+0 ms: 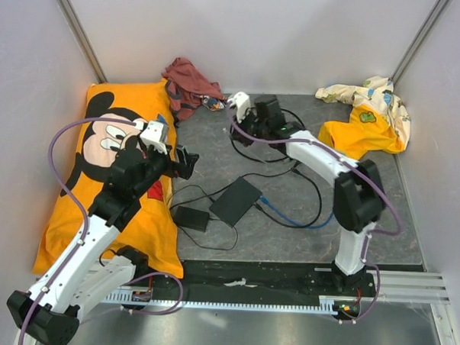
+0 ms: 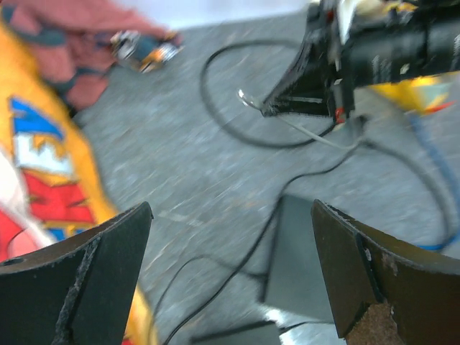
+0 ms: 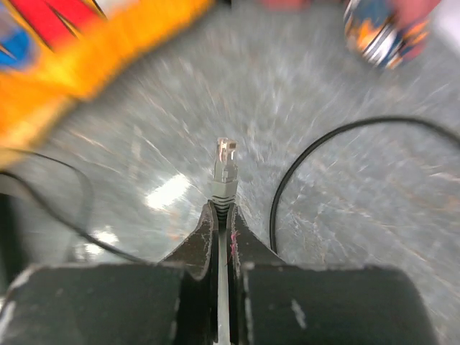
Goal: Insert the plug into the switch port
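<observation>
- Plug (image 3: 226,162), clear-tipped with a grey boot, sticks straight out ahead of the right tool (image 3: 221,215). The tool's jaws are clenched tight on the pale cable just behind the boot.
- Plug and right tool hang clear of the grey bench (image 3: 345,237), over its far middle part and near a crumpled red cloth (image 1: 192,83). The plug tip touches nothing.
- Flat black box (image 1: 235,201) lies near the middle of the bench, turned at an angle. It is well apart from the plug and closer to the arm bases.
- Its switch port is too small to make out in any view.
- Black adapter brick (image 1: 190,217) sits just beside the box on its left, with thin black cord looping over the bench around both.
- Blue cable (image 1: 274,211) runs across the bench on the right side of the box.
- Left tool (image 2: 230,215) is released, its two fingers spread wide with nothing between them.
- It hovers at the right edge of an orange Mickey Mouse pillow (image 1: 100,174), which covers the left side of the bench. It points toward the box, and a corner of the box shows between its fingers in the left wrist view.
- Yellow patterned garment (image 1: 366,121) lies bunched in the far right corner, away from both tools.
</observation>
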### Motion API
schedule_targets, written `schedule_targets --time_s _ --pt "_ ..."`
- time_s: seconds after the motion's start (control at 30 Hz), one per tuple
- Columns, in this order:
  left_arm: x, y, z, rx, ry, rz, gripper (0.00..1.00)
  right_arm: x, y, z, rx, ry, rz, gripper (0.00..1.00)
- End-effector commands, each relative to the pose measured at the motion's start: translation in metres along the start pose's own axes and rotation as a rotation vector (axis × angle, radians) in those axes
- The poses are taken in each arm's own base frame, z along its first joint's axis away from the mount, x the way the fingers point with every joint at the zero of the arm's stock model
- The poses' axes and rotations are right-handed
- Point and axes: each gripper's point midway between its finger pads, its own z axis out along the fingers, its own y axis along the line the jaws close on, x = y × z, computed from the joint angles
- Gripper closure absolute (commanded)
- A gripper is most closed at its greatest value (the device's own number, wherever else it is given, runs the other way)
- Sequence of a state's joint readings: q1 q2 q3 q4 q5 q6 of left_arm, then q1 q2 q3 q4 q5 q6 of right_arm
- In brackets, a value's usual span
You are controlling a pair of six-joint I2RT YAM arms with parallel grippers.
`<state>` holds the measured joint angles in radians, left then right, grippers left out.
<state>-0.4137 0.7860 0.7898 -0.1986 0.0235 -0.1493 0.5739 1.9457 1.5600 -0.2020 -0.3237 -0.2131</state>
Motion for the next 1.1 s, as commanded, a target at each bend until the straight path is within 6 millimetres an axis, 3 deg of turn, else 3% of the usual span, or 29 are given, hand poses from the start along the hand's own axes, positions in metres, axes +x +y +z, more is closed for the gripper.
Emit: schedule_targets --time_s 0.0,0.03,0.07,0.1,0.17,0.2,0.47,0.53,0.6,0.8,1.07 --pt "-0.048 -0.036 -0.003 0.186 -0.212 -0.098 0.01 -0.054 0.025 -0.062 -0.088 -0.181 0.120 1.00" --pt "-0.044 -0.044 0.000 0.235 -0.209 -0.106 0.01 -0.062 0.029 -0.069 -0.120 -0.220 0.127 1.00" --pt "-0.045 -0.050 0.001 0.267 -0.215 -0.132 0.01 -0.055 0.037 -0.073 -0.149 -0.221 0.196 1.00" --pt "-0.056 -0.056 0.000 0.306 -0.261 -0.138 0.01 -0.066 0.042 -0.087 -0.163 -0.264 0.202 1.00" --pt "-0.047 -0.067 0.007 0.372 -0.245 -0.179 0.01 -0.070 0.051 -0.098 -0.207 -0.318 0.250 1.00" --pt "-0.058 -0.072 0.007 0.405 -0.296 -0.183 0.01 -0.076 0.056 -0.107 -0.220 -0.345 0.255 1.00" --pt "-0.062 -0.095 0.031 0.542 -0.266 -0.331 0.01 -0.080 0.083 -0.132 -0.339 -0.433 0.339 1.00" --pt "-0.059 -0.096 0.041 0.548 -0.249 -0.344 0.02 -0.088 0.090 -0.140 -0.381 -0.469 0.354 1.00" --pt "-0.057 -0.095 0.045 0.541 -0.243 -0.365 0.03 -0.083 0.093 -0.140 -0.393 -0.471 0.375 1.00" --pt "-0.054 -0.087 0.061 0.484 -0.222 -0.415 0.14 -0.084 0.098 -0.145 -0.423 -0.487 0.394 1.00" --pt "-0.049 -0.101 0.068 0.541 -0.163 -0.454 0.41 -0.081 0.105 -0.147 -0.459 -0.492 0.398 1.00"
